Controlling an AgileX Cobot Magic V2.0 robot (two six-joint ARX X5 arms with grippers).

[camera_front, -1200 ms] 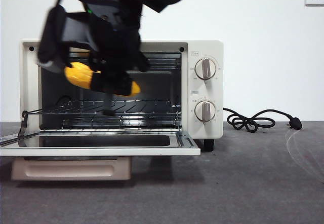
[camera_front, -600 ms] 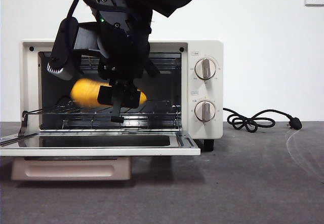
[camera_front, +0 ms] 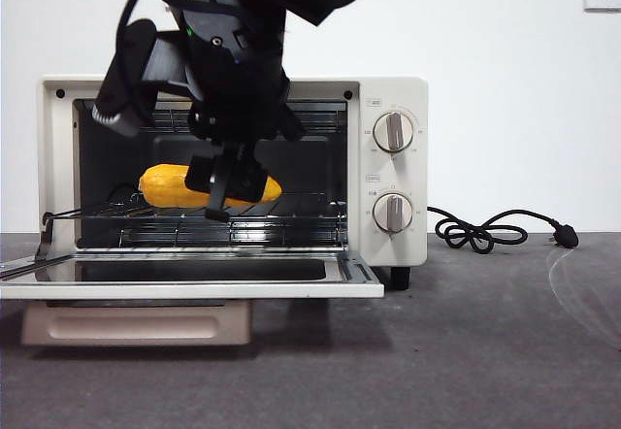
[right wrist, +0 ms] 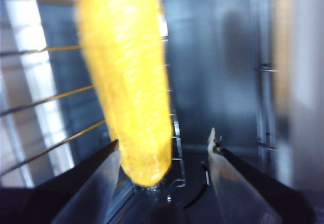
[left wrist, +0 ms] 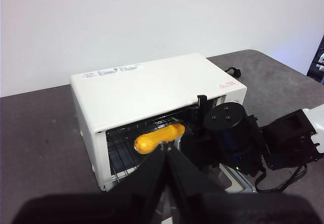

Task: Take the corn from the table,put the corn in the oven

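Note:
The yellow corn (camera_front: 170, 184) lies level on the wire rack (camera_front: 301, 206) inside the cream oven (camera_front: 393, 94), whose door (camera_front: 194, 288) hangs open and flat. My right gripper (camera_front: 228, 194) reaches into the oven mouth from above, in front of the cob's right half. In the right wrist view its jaws stand open, with the corn (right wrist: 126, 72) lying on the rack close to one jaw of the right gripper (right wrist: 164, 139). My left gripper (left wrist: 165, 150) is shut and empty, held back from the oven (left wrist: 152, 82), where the corn (left wrist: 157, 138) shows.
A black power cord (camera_front: 485, 230) lies coiled on the dark grey table (camera_front: 485, 361) to the right of the oven. Two silver knobs (camera_front: 393, 131) sit on the oven's right panel. A white wall stands behind.
The right gripper carried the corn down into the oven and set it on the rack. Its jaws have opened and the cob now lies free.

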